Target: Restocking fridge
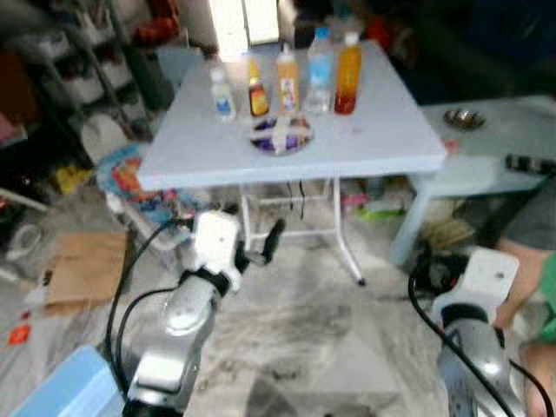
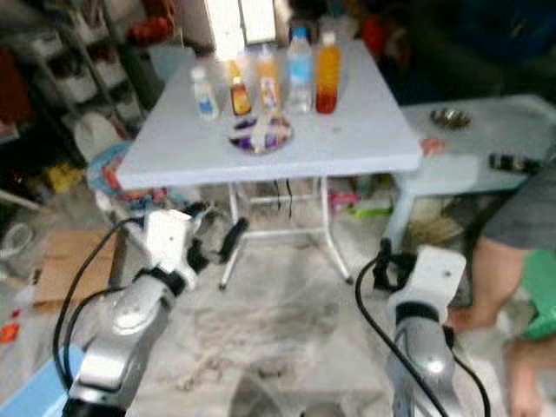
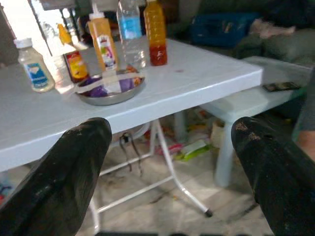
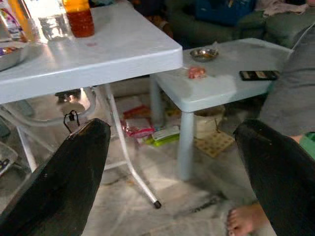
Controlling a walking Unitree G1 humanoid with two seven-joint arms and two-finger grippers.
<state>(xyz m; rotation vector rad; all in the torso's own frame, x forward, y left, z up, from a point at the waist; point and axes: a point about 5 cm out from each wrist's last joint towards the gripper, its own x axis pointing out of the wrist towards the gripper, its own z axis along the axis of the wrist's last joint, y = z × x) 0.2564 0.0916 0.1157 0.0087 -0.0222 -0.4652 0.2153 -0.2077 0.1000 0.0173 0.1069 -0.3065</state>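
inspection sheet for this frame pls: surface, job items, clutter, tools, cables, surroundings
Surface: white folding table, ahead of the robot, close in front of the tools.
Job's things: five bottles in a row at the far side: small white bottle, dark sauce bottle, yellow sauce bottle, water bottle, orange drink bottle. Metal dish in front of them.
Clutter: cardboard and litter on the floor; packets under the table.
Tools: left tool open, held in front of the table, above the height of its top; right tool open, a little lower.
Cables: black cable looped along the left arm; another on the right arm.
Surroundings: low side table with a small bowl; a seated person's leg at the right.
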